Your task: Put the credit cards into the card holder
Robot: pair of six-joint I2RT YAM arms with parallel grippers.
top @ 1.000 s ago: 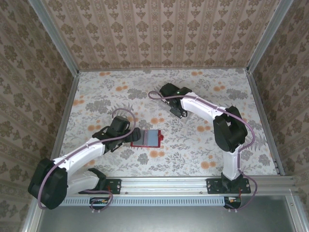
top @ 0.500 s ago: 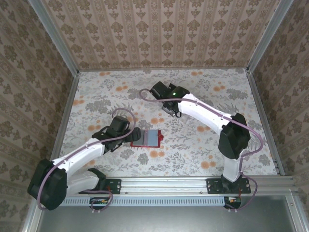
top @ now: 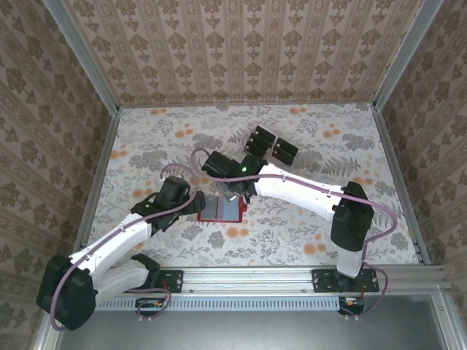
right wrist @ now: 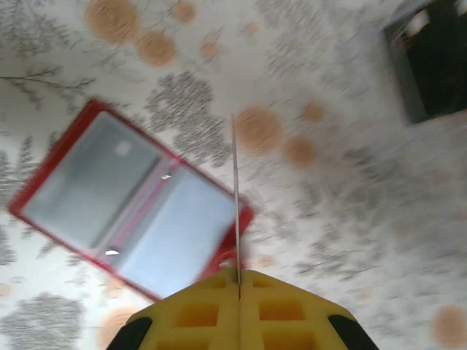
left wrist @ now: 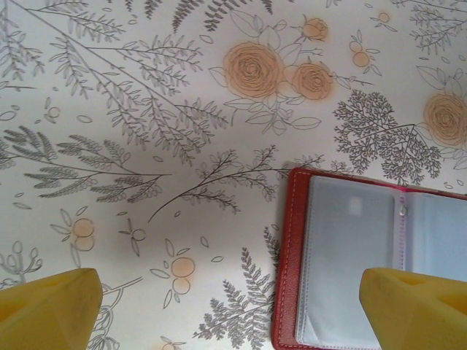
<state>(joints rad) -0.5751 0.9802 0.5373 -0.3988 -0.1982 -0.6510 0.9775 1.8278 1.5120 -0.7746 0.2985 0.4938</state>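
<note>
My right gripper (right wrist: 238,281), at the bottom centre of the right wrist view, has its yellow fingers pressed together on a thin card (right wrist: 236,197), which stands upright and shows edge-on as a pale line. Behind that line the small red folding card holder (right wrist: 131,200) lies open on the floral-patterned surface (right wrist: 343,204), its greyish clear pockets facing up, tilted across the left half of the frame. More small black rectangular cards (right wrist: 434,58) sit blurred in the upper right corner, well apart from the holder.

From above, the card holder (top: 220,209) rests near the middle of the surface (top: 306,219). My right gripper (top: 236,192) is just above the holder's upper right edge and my left gripper (top: 194,206) is at its left side. The black cards (top: 261,138) lie up and to the right of centre.

In the left wrist view my left gripper (left wrist: 230,310) is spread wide, one yellow fingertip (left wrist: 47,306) in the lower left corner and the other in the lower right, over the card holder (left wrist: 350,262). It does not touch the holder.
</note>
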